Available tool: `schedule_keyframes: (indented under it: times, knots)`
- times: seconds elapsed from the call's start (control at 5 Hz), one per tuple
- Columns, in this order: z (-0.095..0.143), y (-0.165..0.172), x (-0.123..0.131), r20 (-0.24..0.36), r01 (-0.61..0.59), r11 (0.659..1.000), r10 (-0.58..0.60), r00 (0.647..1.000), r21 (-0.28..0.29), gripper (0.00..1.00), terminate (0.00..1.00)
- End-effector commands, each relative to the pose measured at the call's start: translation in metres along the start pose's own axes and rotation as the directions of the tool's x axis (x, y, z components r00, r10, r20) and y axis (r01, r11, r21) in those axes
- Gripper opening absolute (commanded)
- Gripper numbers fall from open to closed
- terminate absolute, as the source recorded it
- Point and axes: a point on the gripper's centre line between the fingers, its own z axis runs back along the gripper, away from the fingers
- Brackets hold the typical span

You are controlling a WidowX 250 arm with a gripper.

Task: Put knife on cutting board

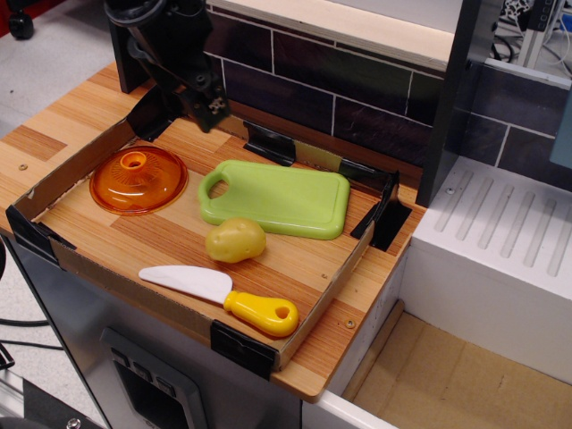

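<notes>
Four loose things inside the shallow tray: knife along the near wall, white blade pointing left and yellow handle to the right; yellow potato just behind it, close but apart; green cutting board further back, bare on top; orange lid off to the left. Gripper high at the back left corner, dark against the dark wall, empty, well apart from the knife; cannot tell whether spread or pressed together. Judged as the reach step, nothing lifted yet. To do it well: come forward and right across the tray, passing over the board and potato with height to spare, then straight down onto the knife. Best to grasp across the handle or the thick root of the blade, fingers set crosswise to the knife's length, since the flat thin blade likely offers little to pinch. Mind the near tray wall right beside the handle, and the potato behind, which would probably roll if nudged. Then lift clear before carrying back toward the board.
</notes>
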Motion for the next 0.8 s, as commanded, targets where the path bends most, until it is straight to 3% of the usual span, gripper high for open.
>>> schedule_keyframes:
  times: [0.0, 0.2, 0.6]
  knots:
    - [0.024, -0.056, 0.013, 0.114, 0.311, 0.946, -0.299, 0.947, -0.095, 1.0, 0.0]
    - [0.031, -0.079, 0.01, 0.132, 0.455, 0.848, -0.436, 0.89, -0.271, 1.0, 0.0]
    - [0.024, -0.111, -0.021, 0.077, 0.631, 0.67, -0.659, 0.748, -0.391, 1.0, 0.0]
